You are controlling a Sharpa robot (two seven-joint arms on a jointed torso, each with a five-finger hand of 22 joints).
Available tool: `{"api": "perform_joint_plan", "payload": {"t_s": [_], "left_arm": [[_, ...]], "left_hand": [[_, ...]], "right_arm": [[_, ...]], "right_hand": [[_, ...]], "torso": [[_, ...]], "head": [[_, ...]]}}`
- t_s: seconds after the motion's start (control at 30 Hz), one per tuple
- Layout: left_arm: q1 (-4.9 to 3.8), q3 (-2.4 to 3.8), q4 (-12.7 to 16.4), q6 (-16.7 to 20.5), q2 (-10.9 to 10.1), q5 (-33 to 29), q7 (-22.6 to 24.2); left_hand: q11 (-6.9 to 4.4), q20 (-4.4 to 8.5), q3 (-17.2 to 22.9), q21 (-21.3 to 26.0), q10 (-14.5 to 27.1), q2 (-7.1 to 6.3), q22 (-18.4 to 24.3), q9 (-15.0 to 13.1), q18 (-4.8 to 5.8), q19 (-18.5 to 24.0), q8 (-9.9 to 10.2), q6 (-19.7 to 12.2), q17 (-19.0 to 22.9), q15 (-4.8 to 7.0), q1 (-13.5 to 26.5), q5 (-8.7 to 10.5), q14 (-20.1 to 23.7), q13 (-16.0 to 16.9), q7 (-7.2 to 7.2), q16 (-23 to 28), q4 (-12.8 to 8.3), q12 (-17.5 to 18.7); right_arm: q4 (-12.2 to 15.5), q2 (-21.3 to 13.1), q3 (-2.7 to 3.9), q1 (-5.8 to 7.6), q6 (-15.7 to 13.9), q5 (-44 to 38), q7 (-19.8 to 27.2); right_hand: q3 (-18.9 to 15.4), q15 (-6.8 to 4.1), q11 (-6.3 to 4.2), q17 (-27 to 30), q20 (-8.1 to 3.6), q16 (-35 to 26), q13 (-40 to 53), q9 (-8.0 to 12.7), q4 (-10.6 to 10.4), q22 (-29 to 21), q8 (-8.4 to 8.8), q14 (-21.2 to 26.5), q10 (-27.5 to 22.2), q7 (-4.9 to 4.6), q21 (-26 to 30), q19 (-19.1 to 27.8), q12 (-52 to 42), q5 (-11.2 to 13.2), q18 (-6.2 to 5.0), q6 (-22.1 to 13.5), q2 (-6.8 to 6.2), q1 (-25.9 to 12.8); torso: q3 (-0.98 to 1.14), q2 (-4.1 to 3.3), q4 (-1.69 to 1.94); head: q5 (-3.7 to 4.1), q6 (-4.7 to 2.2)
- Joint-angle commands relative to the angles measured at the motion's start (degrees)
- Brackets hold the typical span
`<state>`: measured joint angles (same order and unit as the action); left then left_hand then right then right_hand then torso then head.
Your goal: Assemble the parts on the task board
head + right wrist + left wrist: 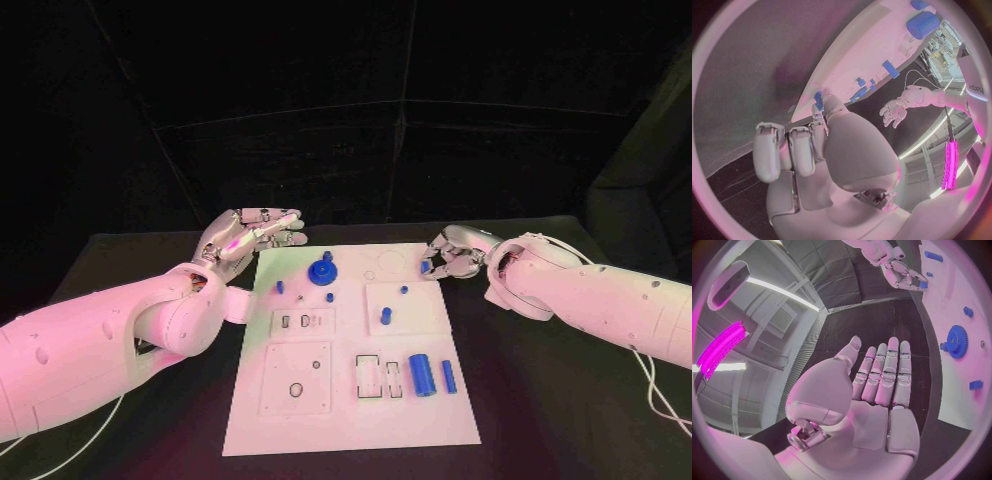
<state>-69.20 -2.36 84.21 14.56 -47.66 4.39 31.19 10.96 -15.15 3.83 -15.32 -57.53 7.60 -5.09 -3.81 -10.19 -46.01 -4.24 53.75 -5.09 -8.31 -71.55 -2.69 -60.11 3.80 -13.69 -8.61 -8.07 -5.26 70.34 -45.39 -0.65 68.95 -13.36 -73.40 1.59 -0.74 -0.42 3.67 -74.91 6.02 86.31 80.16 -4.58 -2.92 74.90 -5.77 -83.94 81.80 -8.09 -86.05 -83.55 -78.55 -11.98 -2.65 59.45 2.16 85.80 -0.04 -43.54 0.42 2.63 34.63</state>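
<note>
At the task board (pixel 353 400) 1 o'clock edge, our right hand (pixel 456 253) pinches a small blue part (pixel 426 266) in its fingers; left hand (pixel 254 236) open, empty. Next: seat it, we judge.

The robot's white left arm is raised from the picture's left, its silver many-fingered left hand (pixel 257 232) held flat, fingers extended side by side, nothing gripped. Opposite, the silver right hand (pixel 453 256) is curled, a small blue part (pixel 819 100) pinched at its fingertips.

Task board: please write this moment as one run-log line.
left hand open beside task board | right hand pinches small blue part | blue gear on board
</note>
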Motion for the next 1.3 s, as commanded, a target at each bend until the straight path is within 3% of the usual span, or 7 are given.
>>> {"api": "perform_joint_plan", "payload": {"t_s": [0.03,0.3,0.63,0.83,1.03,1.3], "left_arm": [[-0.07,0.04,0.06,-0.99,0.02,0.24,-0.04],[-0.07,0.04,0.1,-1.12,0.01,0.24,-0.25],[-0.07,0.04,0.12,-1.19,-0.02,0.24,-0.36],[-0.08,0.04,0.21,-1.04,-0.24,0.24,-0.39],[-0.09,0.04,-0.27,-0.98,-0.1,0.24,-0.4],[-0.1,0.04,-1.4,-1.24,0.46,-0.37,-0.46]], "left_hand": [[0.15,0.03,0.25,0.29,-0.08,-0.16,0.06,0.07,-0.37,-0.34,0.32,-0.54,0.05,-0.26,-0.52,-0.29,-0.29,-0.07,-0.73,0.35,-0.13,0.32],[0.16,0.02,0.47,0.33,-0.06,-0.28,0.11,0.07,-0.36,-0.34,0.35,-0.6,0.07,-0.27,-0.53,-0.29,-0.27,-0.08,-0.76,0.43,-0.39,0.4],[0.16,0.02,0.47,0.33,-0.06,-0.28,0.11,0.07,-0.36,-0.34,0.35,-0.6,0.07,-0.27,-0.53,-0.29,-0.27,-0.08,-0.76,0.43,-0.39,0.4],[0.16,0.02,0.47,0.33,-0.06,-0.28,0.11,0.07,-0.36,-0.34,0.35,-0.6,0.07,-0.27,-0.53,-0.29,-0.27,-0.08,-0.76,0.43,-0.39,0.4],[0.16,0.02,0.47,0.33,-0.06,-0.28,0.11,0.07,-0.36,-0.34,0.35,-0.6,0.07,-0.27,-0.53,-0.29,-0.27,-0.08,-0.76,0.43,-0.39,0.4],[0.19,0.01,0.61,0.35,-0.04,-0.33,0.15,0.08,-0.35,-0.33,0.36,-0.63,0.09,-0.29,-0.5,-0.29,-0.25,-0.08,-0.78,0.5,-0.54,0.46]], "right_arm": [[-0.07,0.12,0.03,0.09,0.32,-0.24,-0.31],[-0.11,0.32,0.03,0.08,0.04,-0.24,-0.56],[0.82,0.22,0.04,0.07,-3.71,1.41,-0.93],[4.17,-0.99,0.06,0.12,-6.89,2.22,-2.55],[8.5,-1.63,0.1,0.31,-8.35,2.39,-4.9],[11.45,1.51,0.11,0.85,-8.65,0.3,-7.46]], "right_hand": [[0.33,-0.32,-0.43,-7.21,-0.21,0.03,-1.29,0.09,-0.08,7.13,-0.01,-4.35,0.42,-0.09,-0.19,-0.15,0.27,0.34,0.67,0.21,0.05,-0.55],[0.73,-0.37,-0.5,-7.29,-0.27,0.06,-1.19,0.11,-0.18,7.28,-0.04,-4.37,0.5,0.03,-0.26,-0.27,0.18,0.26,0.71,0.53,0.38,-0.86],[3.92,-1.13,-1.44,-7.65,-0.9,0.2,-0.7,-0.09,-0.09,7.78,-0.9,-4.47,0.99,1.11,-0.48,-0.67,-0.3,-1.81,0.82,2.78,2.55,-1.21],[5.63,-1.31,-1.58,-7.76,-1.17,0.24,-0.61,-0.04,0.12,7.91,-0.86,-4.5,1.1,1.22,-0.53,-0.77,-0.33,-3.11,0.85,2.89,2.7,-1.71],[6.59,-1.34,-1.59,-7.71,-1.23,0.2,-0.62,0.01,0.17,7.94,-0.77,-4.49,1.11,1.23,-0.54,-0.8,-0.27,-3.61,0.86,2.86,2.24,-2.46],[7.25,-1.34,-1.57,-7.76,-1.25,0.22,-0.57,0.03,0.18,8.06,-0.74,-4.51,1.15,1.22,-0.59,-0.88,-0.29,-3.73,0.89,2.89,1.83,-3.09]], "torso": [[-0.02,-0.02,0.01],[-0.03,-0.03,0.03],[0.01,0.02,0.08],[-0.08,0.13,-0.03],[-0.34,0.7,0.04],[-1.08,2.11,0.59]], "head": [[0.03,0.01],[0.01,0.1],[-0.05,0.05],[-0.12,-0.12],[-0.21,0.06],[-0.52,0.37]]}}
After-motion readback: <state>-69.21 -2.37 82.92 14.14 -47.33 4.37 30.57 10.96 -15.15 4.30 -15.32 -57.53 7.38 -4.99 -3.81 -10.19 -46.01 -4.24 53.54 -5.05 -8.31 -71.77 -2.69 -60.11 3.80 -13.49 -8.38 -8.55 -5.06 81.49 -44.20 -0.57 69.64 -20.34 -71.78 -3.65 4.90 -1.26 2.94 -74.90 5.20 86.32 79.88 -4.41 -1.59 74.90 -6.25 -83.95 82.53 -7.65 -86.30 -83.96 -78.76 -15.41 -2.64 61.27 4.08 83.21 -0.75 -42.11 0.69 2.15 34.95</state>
